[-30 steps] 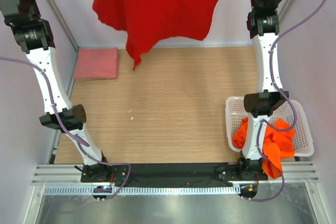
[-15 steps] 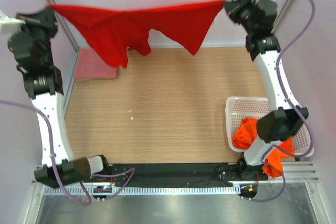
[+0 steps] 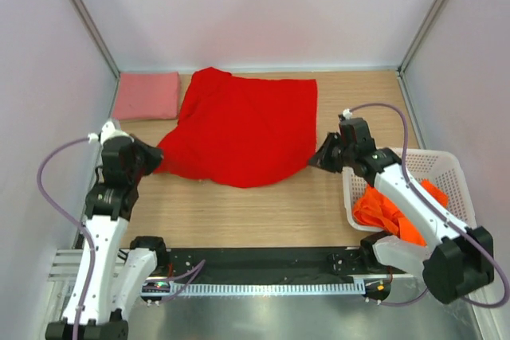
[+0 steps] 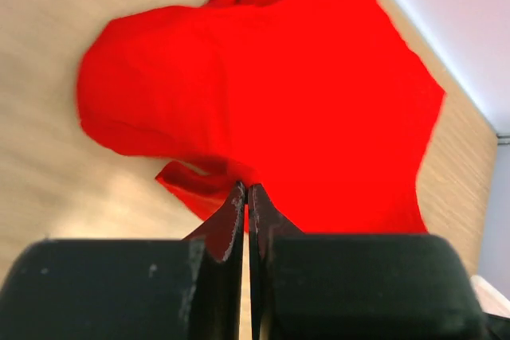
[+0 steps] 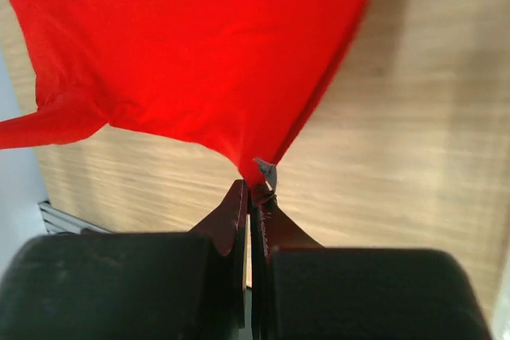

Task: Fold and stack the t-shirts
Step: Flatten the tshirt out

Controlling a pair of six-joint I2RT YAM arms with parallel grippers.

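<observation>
counter [image 3: 263, 201]: light wood, pale walls [image 3: 255, 5] on three sides, both arm bases at the near edge
pink shirt [image 3: 146, 95]: folded flat in the far left corner of the counter, just beside the red shirt [image 3: 243, 129]; cannot tell if they touch
left claw [image 3: 156, 158]: pressed together, pinching the red shirt's near left corner, well above the counter
red shirt: spread out on the counter, centre to far edge, mostly flat; left side rumpled with a fold near the left claw; near edge curved, both near corners drawn to points
right claw [image 3: 316, 161]: pressed together, pinching the red shirt's near right corner; small pale tag [image 5: 267, 171] shows at the pinch
basket [image 3: 450, 171]: white lattice, near right of the counter, apart from the red shirt
orange shirts [image 3: 381, 209]: crumpled heap inside the basket, partly hidden by the right arm [image 3: 414, 205]
</observation>
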